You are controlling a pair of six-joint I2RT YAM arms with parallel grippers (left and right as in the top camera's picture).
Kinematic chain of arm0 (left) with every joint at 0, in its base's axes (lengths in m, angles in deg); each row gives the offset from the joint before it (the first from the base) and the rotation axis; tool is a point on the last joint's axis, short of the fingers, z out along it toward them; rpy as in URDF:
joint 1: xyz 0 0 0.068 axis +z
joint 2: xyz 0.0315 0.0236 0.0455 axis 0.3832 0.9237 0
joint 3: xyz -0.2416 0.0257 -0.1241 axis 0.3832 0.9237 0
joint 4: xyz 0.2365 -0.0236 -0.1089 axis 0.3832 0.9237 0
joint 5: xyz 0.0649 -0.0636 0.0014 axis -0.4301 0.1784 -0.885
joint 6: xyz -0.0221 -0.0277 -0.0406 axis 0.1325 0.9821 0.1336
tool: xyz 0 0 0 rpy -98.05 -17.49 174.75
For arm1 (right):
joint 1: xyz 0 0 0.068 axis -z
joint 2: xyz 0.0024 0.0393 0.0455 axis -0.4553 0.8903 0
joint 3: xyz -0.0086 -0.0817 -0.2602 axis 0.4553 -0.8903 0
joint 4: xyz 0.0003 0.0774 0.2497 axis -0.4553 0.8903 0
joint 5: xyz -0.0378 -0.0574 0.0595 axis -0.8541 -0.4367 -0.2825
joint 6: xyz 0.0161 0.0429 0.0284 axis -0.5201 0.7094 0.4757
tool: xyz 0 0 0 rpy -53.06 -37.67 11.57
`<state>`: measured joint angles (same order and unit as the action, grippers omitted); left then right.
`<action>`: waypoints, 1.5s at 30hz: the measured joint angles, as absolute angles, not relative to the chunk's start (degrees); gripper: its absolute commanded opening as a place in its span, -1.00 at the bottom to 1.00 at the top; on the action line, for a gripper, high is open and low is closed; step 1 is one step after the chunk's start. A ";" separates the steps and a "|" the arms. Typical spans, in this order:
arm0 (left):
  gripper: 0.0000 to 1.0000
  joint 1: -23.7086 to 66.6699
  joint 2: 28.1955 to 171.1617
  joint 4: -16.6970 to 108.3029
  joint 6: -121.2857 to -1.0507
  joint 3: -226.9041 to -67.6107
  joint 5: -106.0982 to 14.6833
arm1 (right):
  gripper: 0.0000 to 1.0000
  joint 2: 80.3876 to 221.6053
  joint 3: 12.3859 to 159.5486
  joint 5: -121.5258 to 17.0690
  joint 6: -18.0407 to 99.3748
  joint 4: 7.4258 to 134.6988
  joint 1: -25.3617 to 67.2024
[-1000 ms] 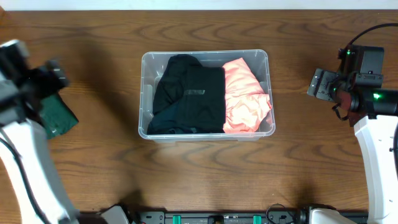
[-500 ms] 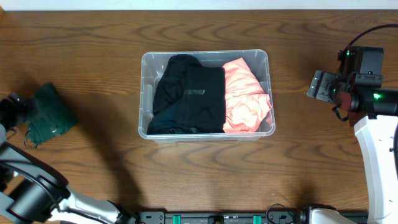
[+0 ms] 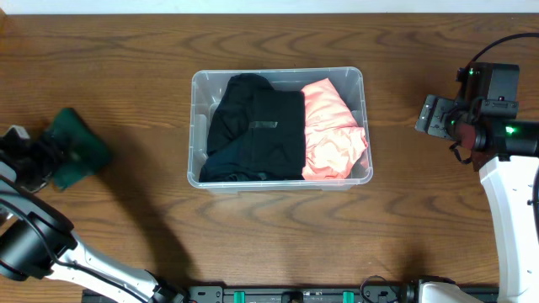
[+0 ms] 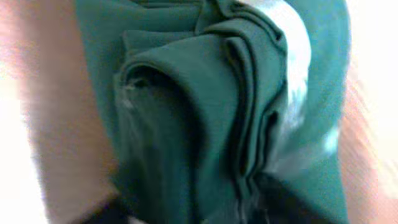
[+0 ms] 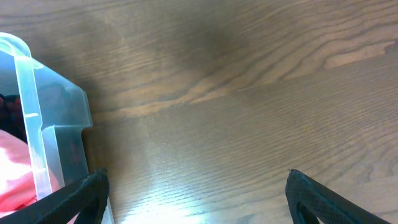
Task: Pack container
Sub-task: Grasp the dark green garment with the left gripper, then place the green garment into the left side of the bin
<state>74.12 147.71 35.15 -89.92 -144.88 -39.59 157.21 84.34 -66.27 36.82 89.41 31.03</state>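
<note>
The container (image 3: 278, 72), a clear plastic bin, stands mid-table holding a black garment (image 3: 257, 126) and a pink garment (image 3: 333, 135). A dark green folded garment (image 3: 80, 151) lies at the far left. My left gripper (image 3: 40, 160) is at its left edge, and the left wrist view is filled with the blurred green cloth (image 4: 205, 112), its folds pinched at the jaws. My right gripper (image 3: 429, 114) hovers right of the bin, open over bare wood (image 5: 196, 193). The bin's corner (image 5: 37, 124) and the pink garment (image 5: 12, 180) show at the left of the right wrist view.
Dark wood table (image 3: 278, 236) all round the bin. The right arm's body (image 3: 505, 135) sits at the right edge. A black rail (image 3: 295, 295) runs along the front edge.
My left arm swung down to the green garment and its jaws narrowed on it; the cloth bunched and shifted slightly right. The right arm stayed still.
</note>
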 measured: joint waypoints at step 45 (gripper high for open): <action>0.96 26.91 126.53 64.26 -95.87 -144.35 -31.65 | 0.67 157.21 84.25 -66.05 36.62 89.87 31.03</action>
<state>26.91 126.53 64.26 -95.87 -144.35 -31.65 157.21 84.25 -66.05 36.62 89.87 31.03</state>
